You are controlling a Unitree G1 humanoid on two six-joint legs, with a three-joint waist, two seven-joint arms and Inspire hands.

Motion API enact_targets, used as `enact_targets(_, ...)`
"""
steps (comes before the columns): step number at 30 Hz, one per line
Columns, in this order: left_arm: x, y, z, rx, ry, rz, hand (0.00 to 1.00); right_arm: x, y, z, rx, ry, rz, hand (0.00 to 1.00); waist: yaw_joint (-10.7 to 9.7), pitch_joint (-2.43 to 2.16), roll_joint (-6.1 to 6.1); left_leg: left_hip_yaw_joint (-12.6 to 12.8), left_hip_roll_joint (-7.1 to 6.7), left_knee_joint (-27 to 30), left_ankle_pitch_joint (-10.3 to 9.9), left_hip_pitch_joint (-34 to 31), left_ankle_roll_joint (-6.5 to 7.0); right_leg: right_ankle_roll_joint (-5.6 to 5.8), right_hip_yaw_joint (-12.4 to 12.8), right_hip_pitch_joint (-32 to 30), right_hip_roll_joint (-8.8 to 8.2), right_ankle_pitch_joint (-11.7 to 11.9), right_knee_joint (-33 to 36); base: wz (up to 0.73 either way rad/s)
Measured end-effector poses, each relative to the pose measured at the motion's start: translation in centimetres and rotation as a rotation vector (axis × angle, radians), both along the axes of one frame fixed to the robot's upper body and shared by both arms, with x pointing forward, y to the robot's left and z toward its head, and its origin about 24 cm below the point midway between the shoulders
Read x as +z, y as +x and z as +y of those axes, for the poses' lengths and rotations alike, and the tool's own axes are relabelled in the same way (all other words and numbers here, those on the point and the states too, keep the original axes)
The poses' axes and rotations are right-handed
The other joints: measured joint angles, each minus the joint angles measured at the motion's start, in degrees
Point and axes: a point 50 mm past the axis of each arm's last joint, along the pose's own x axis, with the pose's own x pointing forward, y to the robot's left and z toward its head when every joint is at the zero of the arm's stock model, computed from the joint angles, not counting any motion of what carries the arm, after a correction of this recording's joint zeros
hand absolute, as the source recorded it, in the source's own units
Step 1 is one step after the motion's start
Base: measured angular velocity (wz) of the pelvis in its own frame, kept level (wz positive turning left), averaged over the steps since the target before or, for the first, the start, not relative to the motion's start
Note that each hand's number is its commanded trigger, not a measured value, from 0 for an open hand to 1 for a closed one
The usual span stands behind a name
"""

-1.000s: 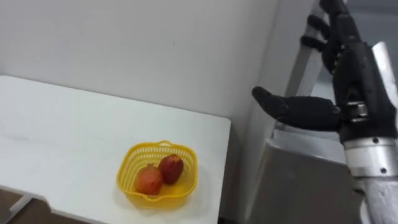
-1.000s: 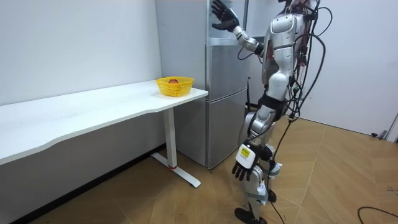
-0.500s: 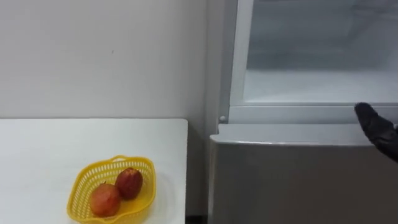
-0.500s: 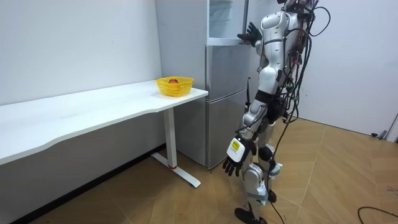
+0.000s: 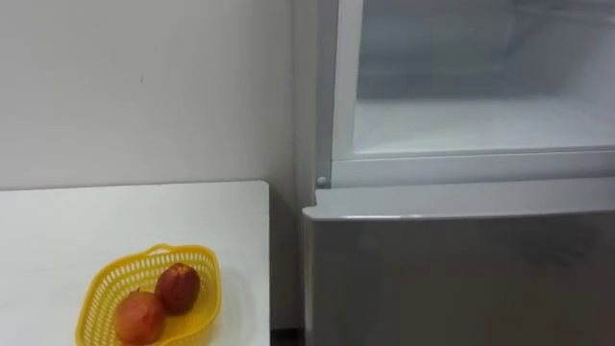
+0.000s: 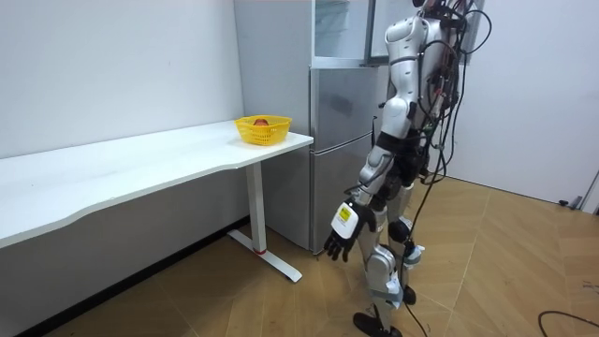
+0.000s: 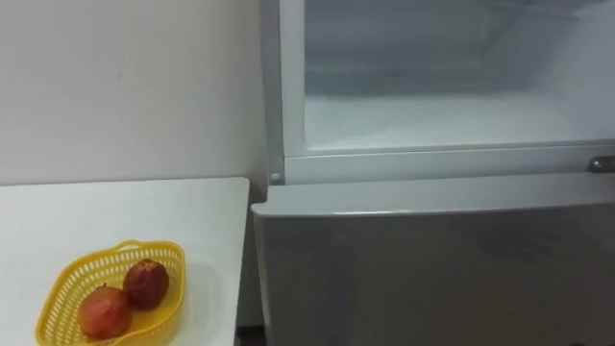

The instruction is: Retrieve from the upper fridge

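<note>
The upper fridge compartment (image 5: 480,77) stands open in front of me at head height. Its white shelf (image 5: 471,125) looks bare as far as I see it. Below it is the shut grey lower door (image 5: 461,279). In the room view I stand close to the fridge (image 6: 337,159), facing it. My left hand (image 6: 339,245) hangs low beside my thigh with its fingers relaxed and holds nothing.
A yellow basket (image 5: 197,257) with two red fruits (image 5: 179,286) sits on the white table (image 5: 96,221) near its corner beside the fridge. The opened upper door (image 6: 371,28) stands edge-on beside my head. Wooden floor lies behind me.
My right hand has dropped out of the eye view, and that arm has come down from the fridge's upper part. My left hand swung forward a little. The eye view shifted further toward the fridge.
</note>
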Motion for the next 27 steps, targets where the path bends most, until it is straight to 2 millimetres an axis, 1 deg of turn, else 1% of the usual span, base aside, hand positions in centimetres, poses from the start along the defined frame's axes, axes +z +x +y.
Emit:
enact_targets(1, 0.1, 0.0, 0.1, 0.006, 0.001, -0.009, 0.0, -0.7, -0.5, -0.2, -0.045, 0.081, 0.001, 0.0, -0.81, -0.17, 0.28, 0.01, -0.08, -0.03, 0.0, 0.07, 0.0, 0.06, 0.02, 0.03, -0.08, -0.25, 0.15, 0.0)
enact_targets(2, 0.1, 0.1, 0.1, 0.014, 0.005, -0.02, 0.0, -1.4, -1.1, -0.4, -0.089, 0.142, 0.012, 0.0, -1.5, -0.22, 0.39, -0.02, -0.13, 0.04, 0.0, 0.21, 0.0, 0.1, -0.01, 0.14, -0.12, -0.49, 0.22, 0.05)
enact_targets(3, 0.2, 0.2, 0.2, 0.019, 0.008, -0.025, 0.0, -1.7, -1.5, -0.5, -0.113, 0.168, 0.014, 0.0, -1.87, -0.22, 0.38, -0.02, -0.14, 0.07, 0.0, 0.24, 0.0, 0.12, -0.07, 0.13, -0.15, -0.6, 0.23, 0.06)
enact_targets(5, 0.2, 0.3, 0.2, 0.024, 0.014, -0.035, 0.0, -2.2, -2.8, -1.1, -0.222, 0.242, 0.018, 0.0, -2.32, -0.25, 0.31, 0.02, -0.15, 0.08, 0.0, 0.25, 0.0, 0.07, 0.03, -0.03, -0.14, -0.82, 0.37, -0.02)
enact_targets(7, 0.2, 0.3, 0.2, 0.025, 0.014, -0.039, 0.0, -2.1, -3.4, -1.7, -0.286, 0.267, 0.011, 0.0, -2.59, -0.4, 0.08, 0.34, -0.15, 0.06, 0.01, 0.14, -0.01, 0.04, 0.16, -0.71, -0.17, -0.91, 0.8, -0.08)
enact_targets(8, 0.3, 0.4, 0.3, 0.025, 0.015, -0.044, 0.0, -2.1, -3.7, -2.0, -0.323, 0.28, 0.003, 0.0, -2.65, -0.33, -0.19, 0.54, -0.13, 0.0, 0.01, -0.13, 0.0, -0.01, 0.24, -0.77, -0.2, -0.97, 1.33, -0.05)
enact_targets(11, 0.3, 0.5, 0.3, 0.043, 0.013, -0.052, 0.0, -2.0, -4.4, -2.8, -0.419, 0.339, -0.021, 0.0, -2.89, -0.4, -0.91, 0.58, -0.12, 0.01, 0.01, -0.13, -0.01, -0.03, 0.25, -0.78, -0.19, -0.99, 1.36, 0.0)
enact_targets(12, 0.4, 0.6, 0.4, 0.041, 0.015, -0.06, 0.0, -2.0, -4.7, -3.1, -0.451, 0.342, -0.017, 0.0, -3.27, -0.45, -1.22, 0.58, -0.13, 0.0, 0.02, -0.18, -0.01, 0.01, 0.19, -0.8, -0.19, -1.05, 1.3, 0.05)
enact_targets(15, 0.5, 0.5, 0.4, 0.041, 0.017, -0.065, 0.0, -1.8, -5.3, -3.7, -0.517, 0.343, -0.019, 0.0, -3.61, -0.45, -1.64, 0.58, -0.17, 0.0, 0.01, 0.06, -0.01, 0.06, 0.21, -0.89, -0.21, -1.25, 1.29, 0.02)
enact_targets(18, 0.7, 0.6, 0.9, 0.068, 0.028, -0.084, 0.0, -1.3, -6.4, -4.7, -0.626, 0.345, -0.027, 0.0, -3.77, -0.44, -2.35, 0.58, -0.14, 0.07, 0.01, 0.38, -0.01, -0.06, 0.22, -1.1, -0.24, -1.75, 1.6, 0.0)
enact_targets(20, 1.0, 0.9, 1.5, 0.09, 0.043, -0.107, 0.0, -0.7, -7.0, -5.5, -0.706, 0.331, -0.042, 0.0, -4.11, -0.43, -2.84, 0.59, -0.13, 0.61, 0.02, -0.57, -0.02, -0.18, 0.32, -2.28, -0.33, -2.06, 2.63, 0.0)
enact_targets(22, 1.1, 1.1, 1.8, 0.095, 0.051, -0.12, 0.0, -0.2, -7.4, -6.1, -0.75, 0.315, -0.049, 0.0, -4.2, -0.31, -3.13, 0.59, -0.12, 0.88, 0.02, -1.04, -0.02, -0.24, 0.52, -2.89, -0.32, -2.09, 3.06, -0.02)
enact_targets(25, 1.1, 1.0, 1.9, 0.102, 0.053, -0.122, 0.0, 1.6, -7.1, -7.6, -0.807, 0.268, -0.096, 0.0, -5.16, -0.29, -3.22, 0.59, -0.13, 1.06, 0.02, -1.29, -0.02, -0.27, 0.59, -2.76, -0.3, -2.07, 2.92, 0.0)
enact_targets(26, 1.1, 1.0, 2.0, 0.107, 0.055, -0.125, 0.0, 2.6, -6.8, -8.3, -0.824, 0.22, -0.116, 0.0, -5.35, -0.26, -3.33, 0.58, -0.12, 1.06, 0.02, -1.3, -0.02, -0.3, 0.59, -2.75, -0.28, -2.01, 2.8, 0.0)
enact_targets(27, 1.1, 1.0, 2.1, 0.107, 0.056, -0.126, 0.0, 3.3, -6.6, -8.6, -0.828, 0.184, -0.121, 0.0, -5.43, -0.23, -3.35, 0.58, -0.12, 1.06, 0.02, -1.32, -0.02, -0.3, 0.59, -2.81, -0.27, -1.99, 2.79, 0.0)
